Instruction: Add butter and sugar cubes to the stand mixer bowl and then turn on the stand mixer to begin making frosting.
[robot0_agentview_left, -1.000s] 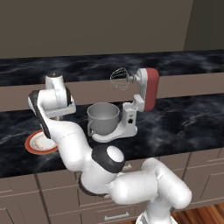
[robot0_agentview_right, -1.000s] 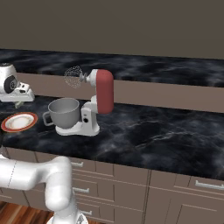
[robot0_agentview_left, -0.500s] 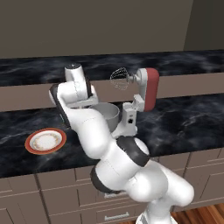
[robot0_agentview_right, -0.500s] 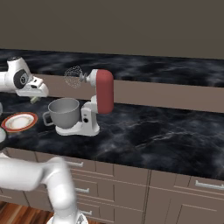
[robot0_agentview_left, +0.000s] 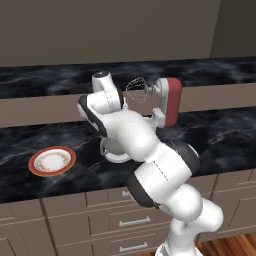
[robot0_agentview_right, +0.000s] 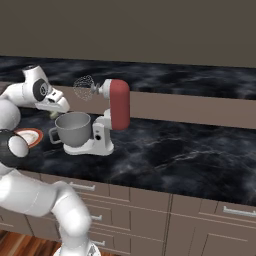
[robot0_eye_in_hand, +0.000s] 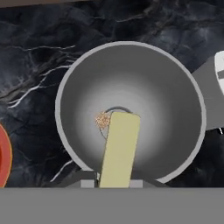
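Looking down in the hand view, the grey metal stand mixer bowl (robot0_eye_in_hand: 144, 78) lies open below my gripper (robot0_eye_in_hand: 114, 183), which is shut on the butter (robot0_eye_in_hand: 119, 148), a pale yellow stick hanging over the bowl's middle. One tan sugar cube (robot0_eye_in_hand: 102, 119) rests on the bowl's bottom. In the right base view, my gripper (robot0_agentview_right: 56, 111) hovers just above the left rim of the bowl (robot0_agentview_right: 75, 128), which sits on the white base of the stand mixer (robot0_agentview_right: 119, 104). The mixer's dark red head (robot0_agentview_left: 172, 100) is tilted up, with the whisk clear of the bowl.
An orange-rimmed plate (robot0_agentview_left: 52, 160) lies on the dark marble counter left of the mixer; its rim (robot0_eye_in_hand: 3, 153) shows at the hand view's left edge. A raised ledge runs behind the counter. Cabinet drawers sit below the front edge.
The arm has swung right, from above the plate to above the bowl, carrying the butter. The mixer, bowl and plate have stayed put.
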